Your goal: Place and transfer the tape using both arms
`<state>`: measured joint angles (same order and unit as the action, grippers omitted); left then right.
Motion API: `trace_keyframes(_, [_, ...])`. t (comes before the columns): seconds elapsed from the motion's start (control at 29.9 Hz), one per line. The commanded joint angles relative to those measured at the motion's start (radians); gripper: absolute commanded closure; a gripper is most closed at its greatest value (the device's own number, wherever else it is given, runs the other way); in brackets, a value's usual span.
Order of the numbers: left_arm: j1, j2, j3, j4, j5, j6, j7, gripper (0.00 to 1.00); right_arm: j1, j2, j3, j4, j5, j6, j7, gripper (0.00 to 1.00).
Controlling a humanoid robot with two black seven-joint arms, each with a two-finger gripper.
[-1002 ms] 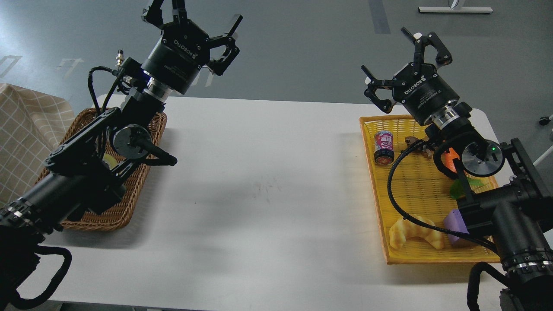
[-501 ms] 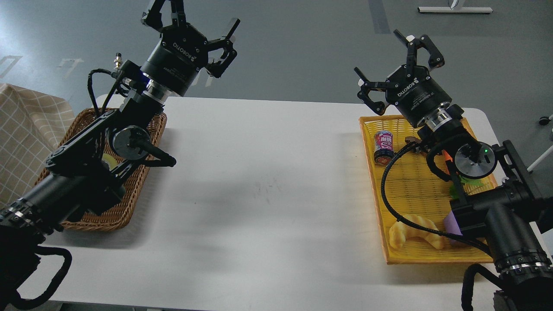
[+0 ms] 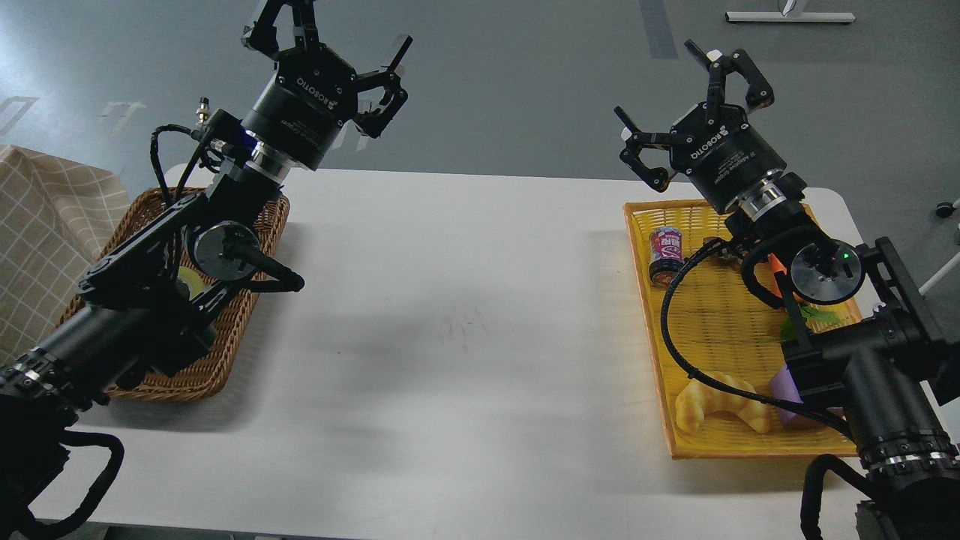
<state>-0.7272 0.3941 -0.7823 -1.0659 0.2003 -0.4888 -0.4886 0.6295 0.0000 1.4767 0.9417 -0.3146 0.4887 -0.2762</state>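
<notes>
1. The left end effector [image 3: 328, 39] is raised above the far left corner of the counter [image 3: 450, 315], at about 11 o'clock in the head view. Its fingers are spread wide and hold nothing.
2. The right end effector [image 3: 686, 101] is raised at about 1 o'clock, above the far edge of the counter. Its fingers [image 3: 750, 71] are also splayed wide, with nothing between them.
3. The two end effectors are well apart, one toward each end of the counter.
4. Below the left arm [image 3: 150, 300], at 9 o'clock, a brown wicker basket [image 3: 247, 315] rests on the counter.
5. The tape [image 3: 187, 281] shows only as a sliver of yellow inside that basket, mostly hidden behind the left arm's links. Neither end effector touches it.
6. At the basket's 9 o'clock, a beige checked cloth [image 3: 45, 225] lies at the view's left edge.
7. Below the right arm [image 3: 862, 367], at 3 o'clock, a yellow tray [image 3: 720, 330] sits on the counter.
8. In the tray, a small can [image 3: 665, 255] with a pink label stands near the far left corner.
9. A golden croissant [image 3: 720, 405] lies at the tray's near end, about 5 o'clock in the view, just beside a purple object [image 3: 784, 386] partly hidden by the arm.
10. An orange piece [image 3: 776, 271] and a green leafy piece [image 3: 814, 319] show near the right arm's wrist joint.
</notes>
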Motion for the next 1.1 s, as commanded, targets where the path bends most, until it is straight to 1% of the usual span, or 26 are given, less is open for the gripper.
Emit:
trace_keyframes(0.0, [0.000,0.002,0.000,0.001,-0.001,0.000,0.000,0.02,-0.007,0.000,0.007,-0.001,0.002,0.000,0.002,0.00])
trace_keyframes(0.87, [0.003,-0.009,-0.017,0.009,-0.001,0.000,0.000,0.02,-0.011,0.000,0.010,0.028,0.006,0.000,0.005,0.00])
trace_keyframes(1.07, [0.003,-0.024,-0.018,0.053,-0.001,0.000,0.000,0.02,-0.033,0.000,0.010,0.069,0.005,0.000,0.005,0.00])
